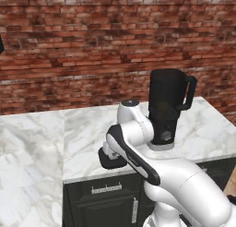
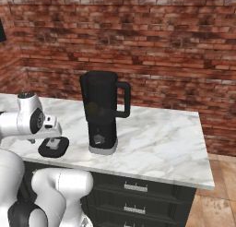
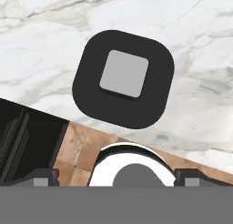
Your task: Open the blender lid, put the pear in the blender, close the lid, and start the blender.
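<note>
The black blender stands on the marble counter with its jar top uncovered. A dim yellowish patch shows through the dark jar wall and may be the pear. The blender lid, black with a grey square cap, lies flat on the counter near the front edge, left of the blender. My gripper hovers just above the lid and is open. Its fingertips are wide apart and hold nothing.
The marble counter runs right of the blender to an end edge, with the brick wall behind it. Dark drawers sit below the front edge. A second marble surface extends to the left.
</note>
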Controlling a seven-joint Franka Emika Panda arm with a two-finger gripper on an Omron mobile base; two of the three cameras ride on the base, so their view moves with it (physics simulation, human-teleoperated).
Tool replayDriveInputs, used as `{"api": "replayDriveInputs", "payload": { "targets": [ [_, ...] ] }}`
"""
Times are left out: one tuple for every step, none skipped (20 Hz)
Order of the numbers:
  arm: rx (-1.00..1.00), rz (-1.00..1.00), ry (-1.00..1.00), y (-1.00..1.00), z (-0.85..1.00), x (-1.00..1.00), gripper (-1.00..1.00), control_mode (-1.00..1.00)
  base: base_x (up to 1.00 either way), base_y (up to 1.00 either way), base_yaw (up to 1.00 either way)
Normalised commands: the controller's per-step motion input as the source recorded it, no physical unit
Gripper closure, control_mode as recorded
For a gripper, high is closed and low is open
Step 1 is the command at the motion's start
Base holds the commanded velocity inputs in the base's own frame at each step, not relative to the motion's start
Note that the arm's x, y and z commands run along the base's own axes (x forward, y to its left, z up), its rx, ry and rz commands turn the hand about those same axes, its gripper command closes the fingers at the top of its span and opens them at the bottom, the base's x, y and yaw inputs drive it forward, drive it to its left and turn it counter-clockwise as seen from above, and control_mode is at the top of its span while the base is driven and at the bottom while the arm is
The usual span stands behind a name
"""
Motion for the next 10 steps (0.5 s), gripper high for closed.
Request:
{"api": "replayDriveInputs", "payload": {
  "targets": [
    [0.02, 0.0, -0.01, 0.02, -0.31, 0.19, -1.0, -1.0, 0.0, 0.0, 0.0],
    [0.02, 0.0, 0.0, 0.04, -0.29, 0.2, -1.0, -1.0, 0.0, 0.0, 0.0],
    [0.01, 0.0, 0.0, 0.04, -0.27, 0.22, -1.0, -1.0, 0.0, 0.0, 0.0],
    [0.0, 0.0, 0.0, 0.08, -0.29, 0.24, -1.0, -1.0, 0.0, 0.0, 0.0],
    [0.0, 0.0, 0.0, 0.1, -0.29, 0.25, -1.0, -1.0, 0.0, 0.0, 0.0],
    [0.0, 0.0, 0.0, 0.11, -0.25, 0.24, -1.0, -1.0, 0.0, 0.0, 0.0],
    [0.0, 0.0, 0.0, 0.14, -0.24, 0.26, -1.0, -1.0, 0.0, 0.0, 0.0],
    [0.0, 0.0, 0.0, 0.16, -0.25, 0.26, -1.0, -1.0, 0.0, 0.0, 0.0],
    [0.0, 0.0, 0.0, 0.24, -0.24, 0.24, -1.0, -1.0, 0.0, 0.0, 0.0],
    [0.0, 0.0, 0.0, 0.22, -0.22, 0.23, -1.0, -1.0, 0.0, 0.0, 0.0]
  ]
}}
